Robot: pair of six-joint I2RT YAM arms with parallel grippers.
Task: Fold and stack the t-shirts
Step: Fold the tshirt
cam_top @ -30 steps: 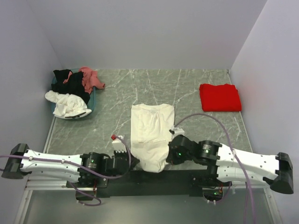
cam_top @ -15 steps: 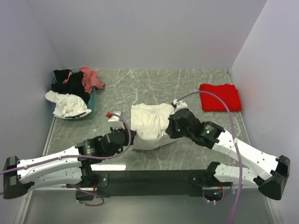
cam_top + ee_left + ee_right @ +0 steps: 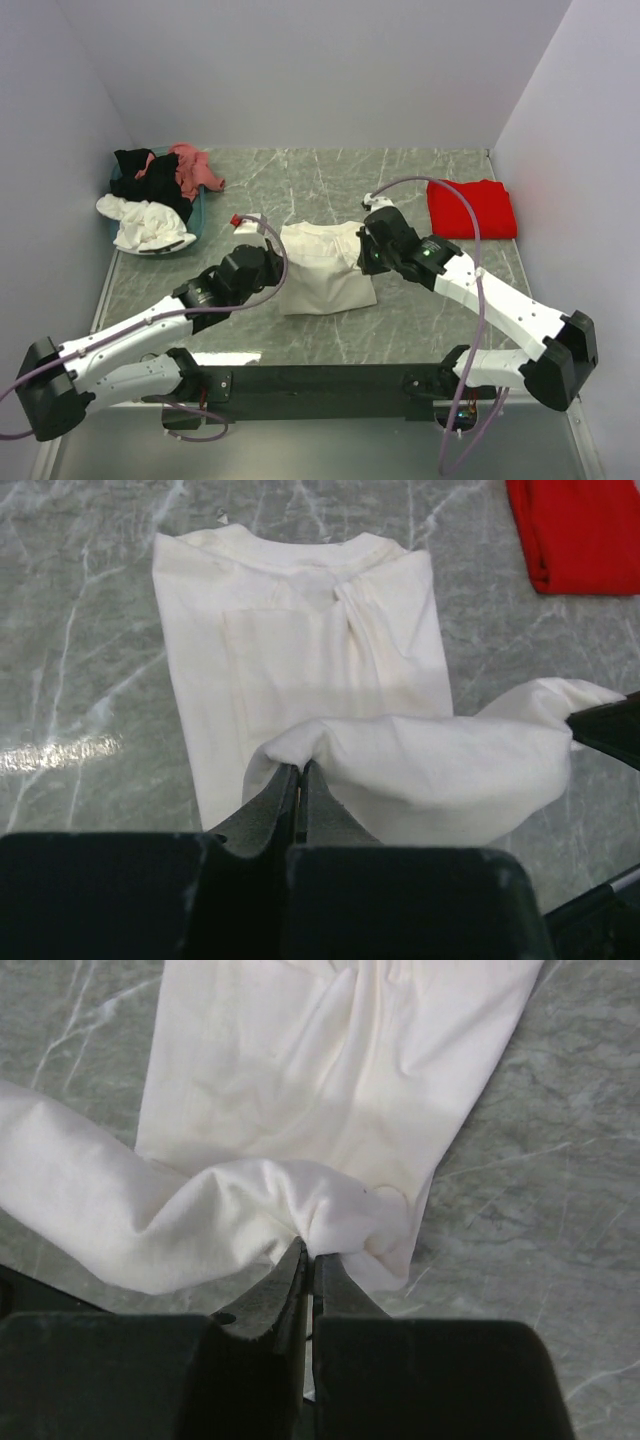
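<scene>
While both arms stretch out from the near edge of the desk (image 3: 430,325), I can see that each has hold of the same garment. The left pincer (image 3: 300,772) has its jaws squeezed tight on a pinch of the cream t-shirt (image 3: 300,650), at the left end of a raised fold of its cloth. The right pincer (image 3: 308,1252) is likewise clamped on a bunched corner of that shirt, at the fold's right end. Between the two grips the cloth hangs in a soft roll above the part of the shirt that lies flat.

From overhead, the cream shirt sits about mid-desk, roughly midway between the left and right edges, with a pincer at each of its sides. Its flat part runs away from the arms, and in my left wrist view the collar lies at the far end with the sleeves tucked inward.

Further back, the red t-shirt (image 3: 471,208) lies folded into a neat rectangle by the right edge, near the far right corner and well apart from the cream one.

In the far left corner a teal bin (image 3: 203,212) holds a loose heap: a white t-shirt (image 3: 145,224) spilling over its near side, a black t-shirt (image 3: 140,172) behind it, and a pink t-shirt (image 3: 190,168) draped over the far rim onto the desk.
</scene>
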